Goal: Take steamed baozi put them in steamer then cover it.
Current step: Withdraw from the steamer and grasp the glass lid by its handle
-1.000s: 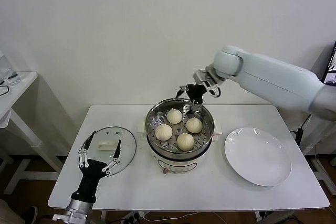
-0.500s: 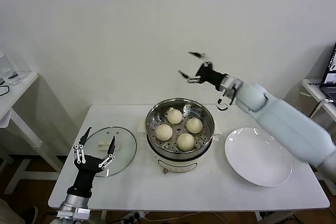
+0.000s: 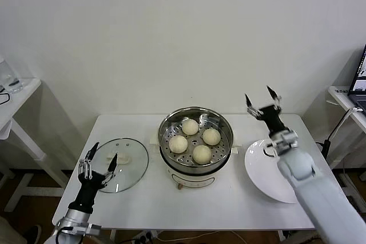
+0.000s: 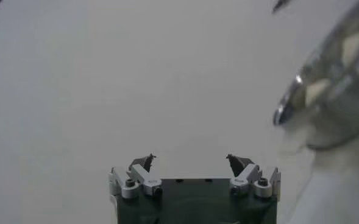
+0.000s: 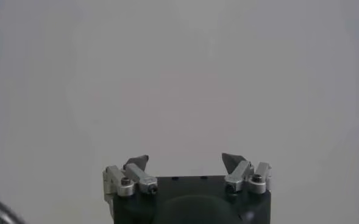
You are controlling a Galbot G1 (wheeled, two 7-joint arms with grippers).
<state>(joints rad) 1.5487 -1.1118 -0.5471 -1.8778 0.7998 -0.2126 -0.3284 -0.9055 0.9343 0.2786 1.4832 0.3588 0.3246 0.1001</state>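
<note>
Four steamed baozi sit on the perforated tray inside the steamer — one toward the wall, one on each side, one toward the bench's front edge, spaced apart so, I judge, steam can pass between them. None remains outside the pot, so the loading looks done and only covering is left.

The one cover lies flat on the bench to the left of the steamer, handle up, ready to be lifted by it. The left hand hangs over the cover's near edge, fingers spread wide and empty, probably lining up on the handle.

A single white plate lies bare to the right of the steamer. Above its far edge the right hand is raised with fingers apart, holding nothing — clear of the pot, likely to leave room for the lid.
</note>
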